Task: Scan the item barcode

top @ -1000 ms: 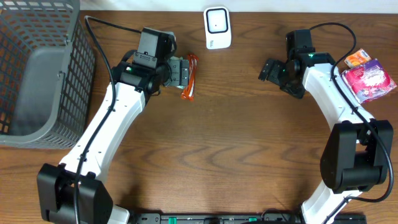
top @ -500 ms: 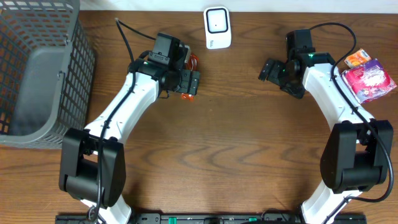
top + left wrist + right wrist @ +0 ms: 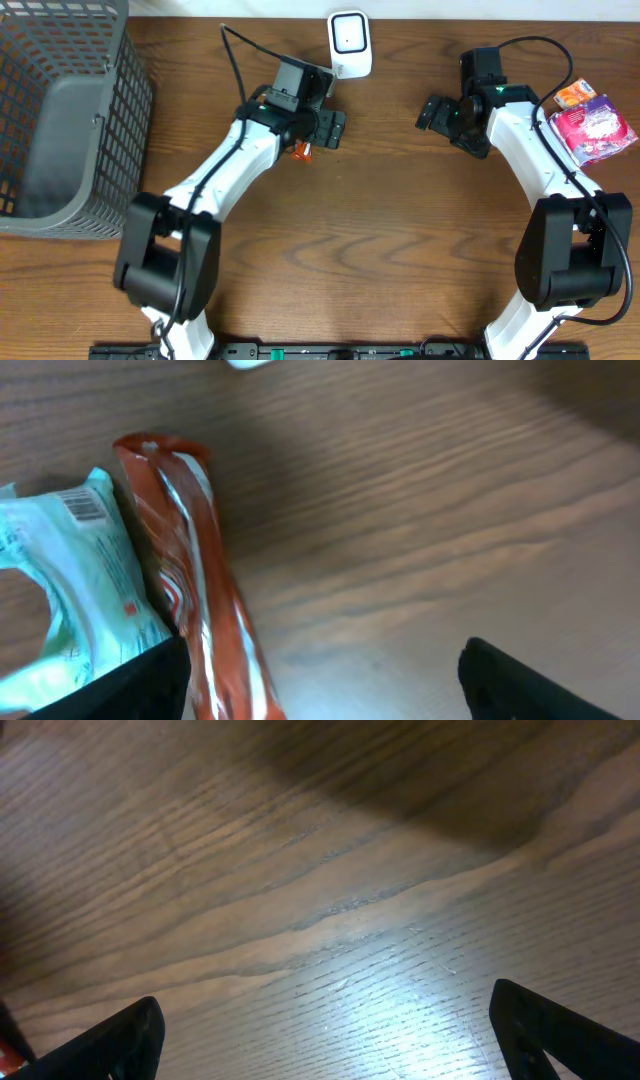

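Note:
A long orange-red packet (image 3: pixel 205 590) lies on the table beside a pale green packet (image 3: pixel 70 595) with a barcode on its corner. My left gripper (image 3: pixel 322 660) is open just above them. The orange packet runs between the jaws, close against the left finger (image 3: pixel 125 685). From overhead the left gripper (image 3: pixel 332 128) covers both packets except an orange tip (image 3: pixel 300 152). The white scanner (image 3: pixel 350 44) stands just beyond it at the table's far edge. My right gripper (image 3: pixel 438 112) is open over bare wood (image 3: pixel 330 920), holding nothing.
A grey wire basket (image 3: pixel 60 110) fills the far left corner. A pink packet (image 3: pixel 595 128) and a small orange one (image 3: pixel 572 95) lie at the far right, beside the right arm.
My left gripper has travelled right along the far side of the table, over the orange packet and closer to the scanner. The right arm has stayed still.

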`<action>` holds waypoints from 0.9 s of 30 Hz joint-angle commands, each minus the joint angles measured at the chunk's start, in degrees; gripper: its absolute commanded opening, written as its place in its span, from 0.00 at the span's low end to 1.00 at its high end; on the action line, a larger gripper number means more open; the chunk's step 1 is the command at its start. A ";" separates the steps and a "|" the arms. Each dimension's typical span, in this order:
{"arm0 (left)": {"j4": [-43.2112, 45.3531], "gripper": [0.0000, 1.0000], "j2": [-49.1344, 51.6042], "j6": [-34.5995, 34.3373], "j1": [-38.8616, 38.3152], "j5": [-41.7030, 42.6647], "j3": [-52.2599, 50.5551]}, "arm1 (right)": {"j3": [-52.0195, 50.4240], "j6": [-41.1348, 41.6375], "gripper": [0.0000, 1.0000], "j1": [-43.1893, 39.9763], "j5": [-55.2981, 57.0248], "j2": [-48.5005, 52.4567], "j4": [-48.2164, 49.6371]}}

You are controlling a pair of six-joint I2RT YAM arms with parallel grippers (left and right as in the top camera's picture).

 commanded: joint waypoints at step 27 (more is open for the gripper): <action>2.67 0.19 11.30 -4.22 0.09 9.18 0.68 | -0.15 -0.31 0.99 -0.13 0.85 0.35 0.02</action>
